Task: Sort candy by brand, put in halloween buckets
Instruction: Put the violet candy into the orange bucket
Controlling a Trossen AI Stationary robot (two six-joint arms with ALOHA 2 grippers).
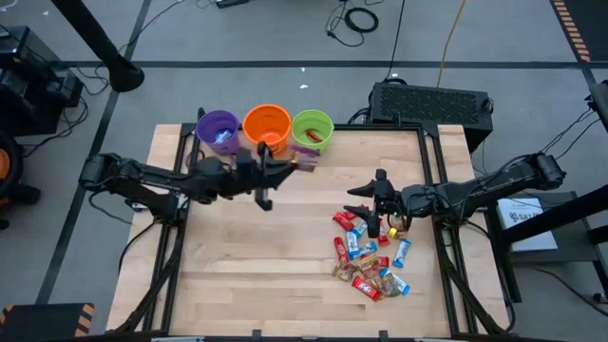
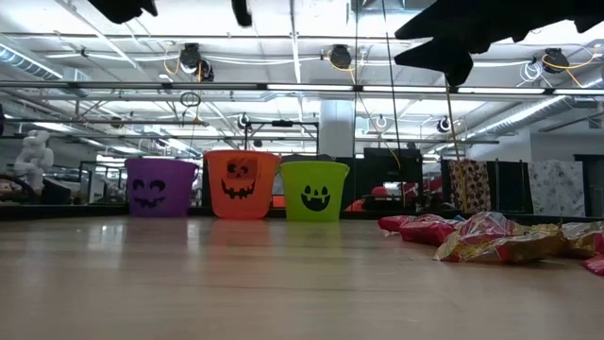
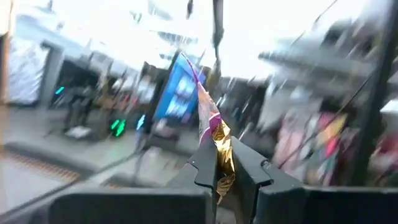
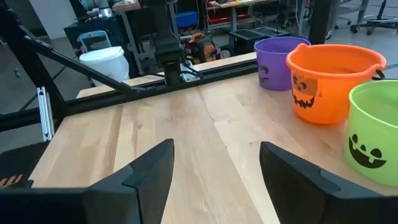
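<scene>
High view, near to far: loose candy (image 1: 369,261) lies near-right, the right gripper (image 1: 372,204) just above it, fingers spread, empty. Farther left, the left gripper (image 1: 285,161) pinches a wrapped bar (image 3: 214,140) beside the buckets (image 1: 267,124) — centre it over the matching rim before letting go.

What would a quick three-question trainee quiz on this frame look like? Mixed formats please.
1. True or false: the left gripper is shut on a candy wrapper.
2. Which bucket stands in the middle: A purple, B orange, C green?
3. Fill in: the loose candy pile lies on the table under the ____ arm.

Key: 1 true. 2 B, the orange bucket, between the purple bucket and the green bucket. 3 right; the right gripper is open and empty.
</scene>
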